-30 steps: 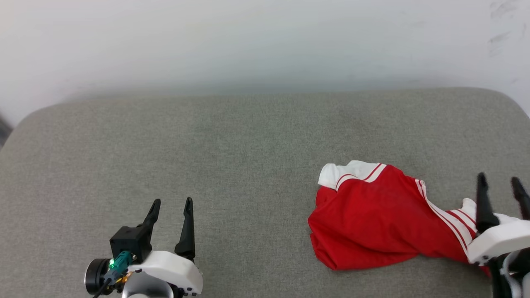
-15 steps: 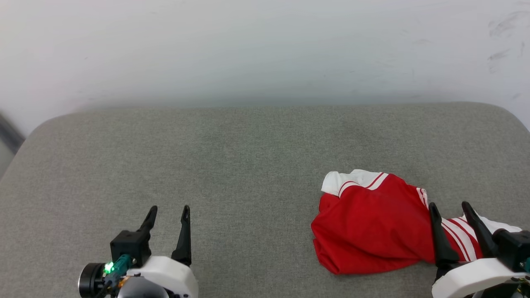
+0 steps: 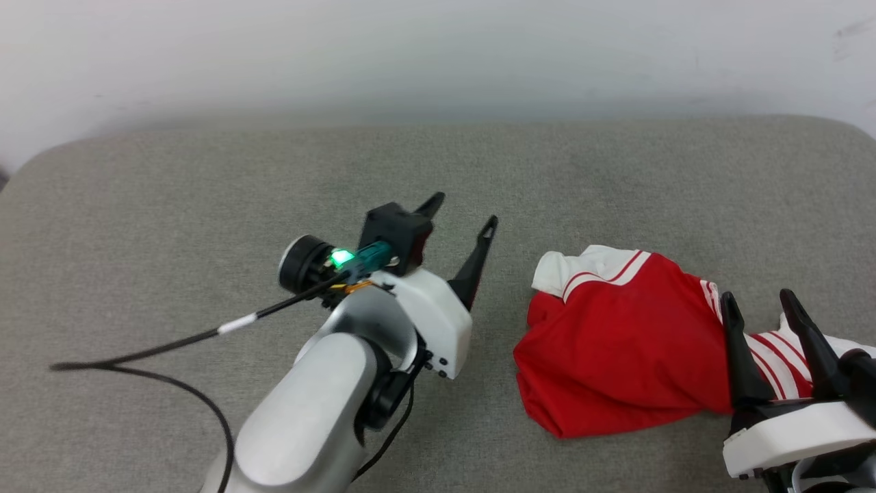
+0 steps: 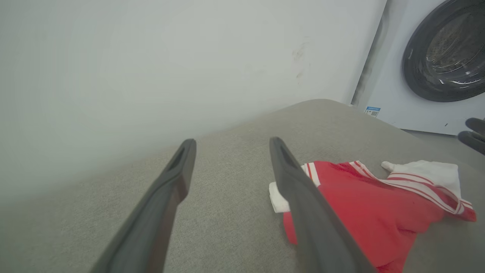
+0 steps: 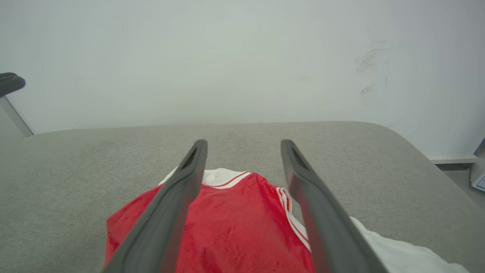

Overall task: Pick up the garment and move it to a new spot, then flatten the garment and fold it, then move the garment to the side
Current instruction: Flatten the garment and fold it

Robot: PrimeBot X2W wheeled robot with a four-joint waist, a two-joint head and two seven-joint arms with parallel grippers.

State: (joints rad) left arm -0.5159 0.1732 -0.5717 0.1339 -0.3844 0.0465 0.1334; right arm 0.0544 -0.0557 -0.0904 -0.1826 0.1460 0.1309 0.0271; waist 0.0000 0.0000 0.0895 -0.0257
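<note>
Finding: the garment (image 3: 616, 349), a bright red jersey shirt with white, red-striped trim, lies crumpled in a heap on the right half of the grey table (image 3: 171, 205), neither flattened nor folded. Its long axis runs across my front, left to right. A white sleeve cuff (image 3: 558, 270) sits at the far-left corner of the heap, toward the table's middle, and the striped trim (image 3: 772, 359) lies at the right end. My right end effector (image 3: 757, 296) has its two fingers spread wide and holds nothing. It hangs over that right end with its fingers pointing away from me, and in the right wrist view the red cloth lies directly beneath and between them. Whether the fingertips touch the cloth, I cannot tell. My left end effector (image 3: 464, 211) is likewise wide and empty. It is raised over bare table just left of the garment, fingers angled toward the far right, with a strip of grey showing between it and the cuff. Judgement: the pick-up is not yet made. The right arm is the nearer one and stands over the cloth, while the left would have to travel rightward to reach the cuff. Risk: thin cloth bunches, so a pinch may take several layers.
</note>
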